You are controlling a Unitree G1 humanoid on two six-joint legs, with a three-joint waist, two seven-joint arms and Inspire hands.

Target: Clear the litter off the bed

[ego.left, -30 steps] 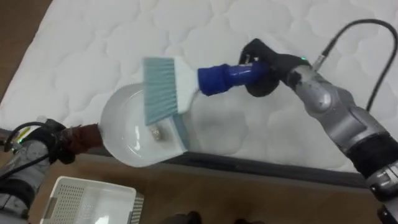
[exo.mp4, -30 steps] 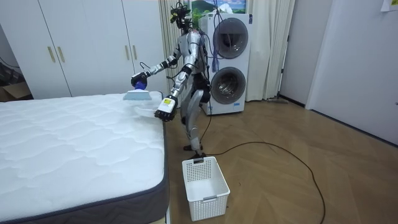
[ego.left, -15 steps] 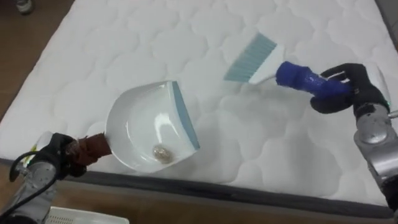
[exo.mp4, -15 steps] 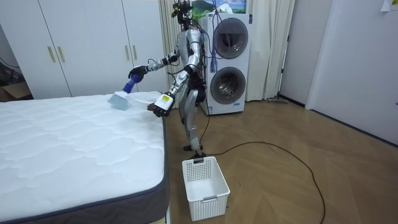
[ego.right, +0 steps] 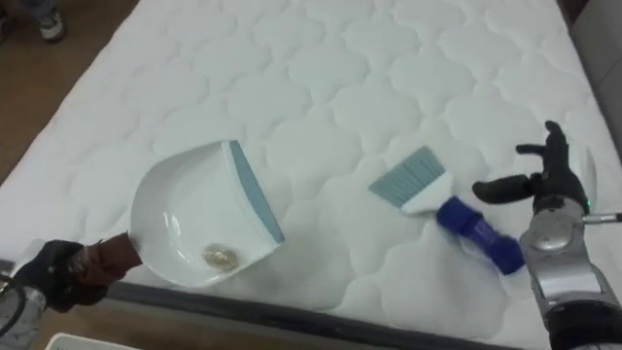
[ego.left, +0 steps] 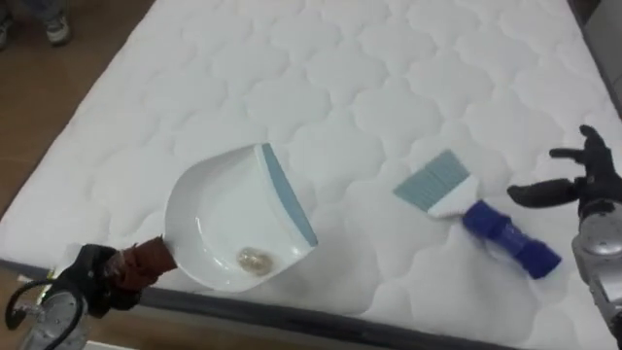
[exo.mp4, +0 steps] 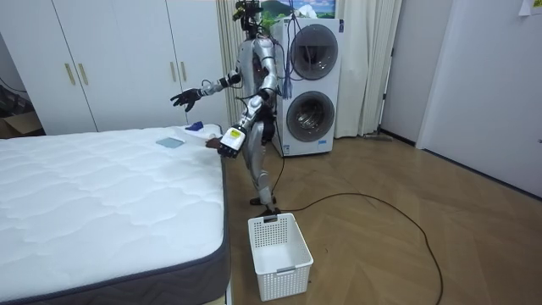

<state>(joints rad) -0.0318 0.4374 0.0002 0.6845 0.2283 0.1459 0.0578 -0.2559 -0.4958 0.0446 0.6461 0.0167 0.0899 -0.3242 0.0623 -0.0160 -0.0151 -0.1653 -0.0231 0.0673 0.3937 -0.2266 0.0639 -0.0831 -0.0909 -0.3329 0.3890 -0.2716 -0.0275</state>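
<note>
Left eye view first: we see the brush [ego.left: 476,219] lying flat on the mattress [ego.left: 321,78]. Its long axis runs on a diagonal, with the teal bristles pointing up-left, away from the right hand [ego.left: 588,185]. The blue handle end sits down-right, just below that hand. The hand's fingers are spread wide and straight, holding nothing and clear of the brush. The left hand [ego.left: 92,279] is wrapped round the brown handle of the white dustpan [ego.left: 199,209], whose mouth faces the brush. One small crumpled bit [ego.left: 255,259] sits in the pan.

Room view: the robot stands at the bed's corner, right hand raised above the brush, left hand with the dustpan at the mattress edge. A white basket [exo.mp4: 288,284] is on the floor, well apart from both hands. We can see it's empty.

Right eye view: there's a gap between the spread fingers and the blue handle.
</note>
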